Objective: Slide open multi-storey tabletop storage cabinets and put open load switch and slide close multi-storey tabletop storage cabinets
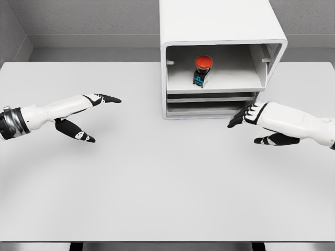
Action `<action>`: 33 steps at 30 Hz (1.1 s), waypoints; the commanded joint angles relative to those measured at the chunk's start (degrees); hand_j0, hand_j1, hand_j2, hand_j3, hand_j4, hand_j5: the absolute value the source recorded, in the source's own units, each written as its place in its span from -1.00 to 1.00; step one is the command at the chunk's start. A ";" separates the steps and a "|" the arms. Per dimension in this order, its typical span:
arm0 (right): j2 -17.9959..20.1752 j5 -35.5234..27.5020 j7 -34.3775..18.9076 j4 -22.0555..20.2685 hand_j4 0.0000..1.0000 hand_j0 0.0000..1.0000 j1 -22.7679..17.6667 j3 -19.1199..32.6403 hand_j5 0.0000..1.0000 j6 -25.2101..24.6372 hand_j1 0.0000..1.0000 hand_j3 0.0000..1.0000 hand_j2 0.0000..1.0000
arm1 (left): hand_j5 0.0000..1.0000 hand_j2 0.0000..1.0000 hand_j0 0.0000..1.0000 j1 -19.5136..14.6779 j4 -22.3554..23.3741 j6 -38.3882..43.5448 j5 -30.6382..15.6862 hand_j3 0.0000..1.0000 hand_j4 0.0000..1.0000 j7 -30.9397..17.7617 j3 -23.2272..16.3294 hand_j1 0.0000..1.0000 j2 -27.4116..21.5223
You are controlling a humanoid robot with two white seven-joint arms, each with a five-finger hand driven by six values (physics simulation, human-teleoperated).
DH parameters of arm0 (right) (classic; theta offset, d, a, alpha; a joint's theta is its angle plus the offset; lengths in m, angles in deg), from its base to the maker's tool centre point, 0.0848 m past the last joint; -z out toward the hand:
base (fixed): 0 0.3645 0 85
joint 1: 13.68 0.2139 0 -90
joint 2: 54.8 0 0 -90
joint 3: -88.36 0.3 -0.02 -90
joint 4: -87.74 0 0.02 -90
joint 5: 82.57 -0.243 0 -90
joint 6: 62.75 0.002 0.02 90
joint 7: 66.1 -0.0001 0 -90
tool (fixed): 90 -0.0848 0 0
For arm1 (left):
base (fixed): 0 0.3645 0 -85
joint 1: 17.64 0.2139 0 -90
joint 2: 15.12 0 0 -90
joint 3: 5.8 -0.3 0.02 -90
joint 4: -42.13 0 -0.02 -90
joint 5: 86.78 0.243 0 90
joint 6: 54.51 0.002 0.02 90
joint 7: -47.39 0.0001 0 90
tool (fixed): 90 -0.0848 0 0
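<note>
the load switch (pixel 202 70), red cap up, stands upright in the top compartment of the storage cabinet (pixel 220 31), near the middle, clear of both side walls. the cabinet sits at the far edge of the counter (pixel 157 188). my right robot hand (pixel 250 116) hovers just before its lower right corner, fingers extended, holding nothing. my left robot hand (pixel 89 112) hangs well apart at left, spread and holding nothing.

One head view (the only one) looks down across the table (pixel 157 198) at the cabinet (pixel 222 31).
</note>
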 commanded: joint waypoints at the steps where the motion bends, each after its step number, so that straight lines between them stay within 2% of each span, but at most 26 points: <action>1: -0.56 -0.38 -0.05 -0.03 0.57 0.57 0.09 -1.39 0.57 -0.09 0.57 0.57 0.57 | 1.00 1.00 1.00 0.00 -0.02 0.15 -0.45 1.00 1.00 0.02 0.03 1.00 -0.03; 6: -1.44 -0.73 0.13 0.49 0.57 0.57 4.39 -1.39 0.57 -0.09 0.57 0.57 0.57 | 1.00 1.00 1.00 0.00 -0.02 0.15 -0.45 1.00 1.00 0.02 0.03 1.00 -0.11; 18: -5.40 -0.55 -0.05 3.31 0.57 0.57 6.59 -1.56 0.57 -0.09 0.57 0.57 0.57 | 1.00 1.00 1.00 0.09 0.07 0.15 -0.45 1.00 1.00 0.02 0.03 1.00 -0.29; 23: -8.30 -0.47 -1.45 6.29 0.58 0.58 7.47 -1.74 0.58 -0.09 0.58 0.58 0.58 | 1.00 1.00 1.00 0.09 0.07 0.15 -0.45 1.00 1.00 0.02 0.03 1.00 -0.29; 30: -10.85 -0.47 -2.60 8.23 0.58 0.58 9.14 -1.83 0.58 -0.09 0.58 0.58 0.58 | 1.00 1.00 1.00 0.09 0.07 0.15 -0.45 1.00 1.00 0.02 0.03 1.00 -0.29; 33: -11.55 -0.47 -2.68 10.25 0.58 0.58 10.81 -3.93 0.58 -0.09 0.58 0.58 0.58 | 1.00 1.00 1.00 0.09 0.07 0.15 -0.45 1.00 1.00 0.02 0.03 1.00 -0.38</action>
